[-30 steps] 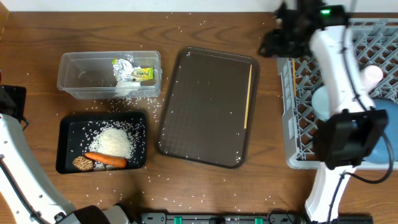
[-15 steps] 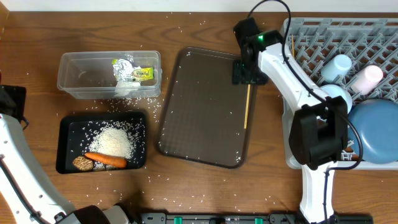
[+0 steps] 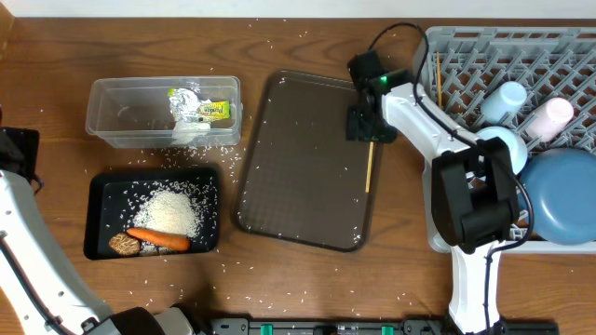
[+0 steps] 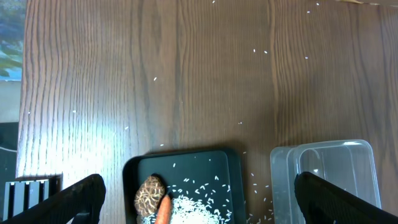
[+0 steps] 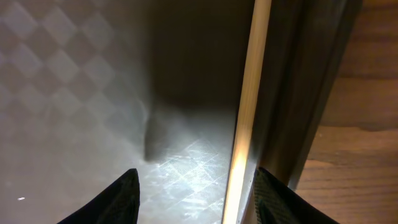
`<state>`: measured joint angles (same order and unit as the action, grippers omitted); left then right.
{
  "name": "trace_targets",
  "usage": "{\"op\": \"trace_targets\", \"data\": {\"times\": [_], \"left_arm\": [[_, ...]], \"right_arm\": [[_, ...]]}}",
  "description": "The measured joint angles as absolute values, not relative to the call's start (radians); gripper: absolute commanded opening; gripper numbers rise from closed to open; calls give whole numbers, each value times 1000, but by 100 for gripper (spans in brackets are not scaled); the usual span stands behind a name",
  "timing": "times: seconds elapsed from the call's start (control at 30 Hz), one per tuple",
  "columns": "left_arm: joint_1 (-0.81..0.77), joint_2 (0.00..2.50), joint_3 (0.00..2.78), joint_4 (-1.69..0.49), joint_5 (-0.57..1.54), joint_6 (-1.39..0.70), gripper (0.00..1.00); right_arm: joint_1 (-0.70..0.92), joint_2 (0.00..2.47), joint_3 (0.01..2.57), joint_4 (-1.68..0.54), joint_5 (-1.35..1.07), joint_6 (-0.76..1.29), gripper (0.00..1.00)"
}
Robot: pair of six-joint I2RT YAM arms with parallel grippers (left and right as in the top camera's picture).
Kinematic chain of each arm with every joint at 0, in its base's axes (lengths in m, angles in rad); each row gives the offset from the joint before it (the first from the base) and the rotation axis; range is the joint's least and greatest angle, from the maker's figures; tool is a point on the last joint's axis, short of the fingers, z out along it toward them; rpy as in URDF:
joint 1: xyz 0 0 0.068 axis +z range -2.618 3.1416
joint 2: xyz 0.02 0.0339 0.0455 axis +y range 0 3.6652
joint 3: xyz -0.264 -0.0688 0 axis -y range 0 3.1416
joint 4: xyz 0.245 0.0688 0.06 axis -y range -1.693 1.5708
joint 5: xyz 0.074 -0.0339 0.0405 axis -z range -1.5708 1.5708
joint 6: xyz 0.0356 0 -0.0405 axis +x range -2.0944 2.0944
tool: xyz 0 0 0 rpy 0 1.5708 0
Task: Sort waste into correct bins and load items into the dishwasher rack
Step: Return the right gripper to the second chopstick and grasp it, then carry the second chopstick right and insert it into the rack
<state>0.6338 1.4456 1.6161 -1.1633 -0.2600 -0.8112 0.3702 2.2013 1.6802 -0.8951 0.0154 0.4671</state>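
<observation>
One wooden chopstick (image 3: 370, 163) lies along the right edge of the brown serving tray (image 3: 298, 158). My right gripper (image 3: 370, 121) hovers low over its far end. In the right wrist view the chopstick (image 5: 249, 112) runs between the open fingers, close to the right fingertip (image 5: 273, 193). Another chopstick (image 3: 438, 79) rests in the grey dishwasher rack (image 3: 484, 56), alongside the blue plate (image 3: 559, 200), white bowl (image 3: 498, 144), light-blue cup (image 3: 507, 98) and pinkish cup (image 3: 556, 113). My left gripper (image 4: 211, 205) is wide open above the black tray (image 4: 180, 152), holding nothing.
The clear tub (image 3: 121, 116) holds the crumpled wrapper (image 3: 197, 107). The black tray (image 3: 102, 200) holds rice (image 3: 172, 209), the carrot (image 3: 158, 238) and the brown lump (image 3: 123, 245). Rice grains are scattered over the table and serving tray. The left arm (image 3: 19, 154) sits at the left edge.
The right arm swung left from over the rack to the serving tray's right edge and came down over the chopstick, its jaws narrowing slightly. The left arm stayed still.
</observation>
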Motion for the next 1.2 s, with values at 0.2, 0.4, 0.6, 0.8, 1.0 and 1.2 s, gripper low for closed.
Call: {"op": "trace_targets", "data": {"times": [0.2,0.4,0.6,0.8,1.0,1.2], "left_arm": [[634,1446,1616,-1163,-260,-811,98],[634,1446,1616,-1163,-260,-811,98],[634,1446,1616,-1163,-260,-811,98],[634,1446,1616,-1163,-260,-811,98],[634,1446,1616,-1163,-260,-811,98],[634,1446,1616,-1163,-260,-811,98]], "right_arm": [[355,2201,1659,-870,9,467,49],[353,2199,1627,-833,9,467,36],[353,2194,1616,-818,23,473,1],[353,2194,1629,-858,16,475,1],[323,2196,1776,-999,-2,440,1],[224,2159,2006,-1110,-42,320,1]]}}
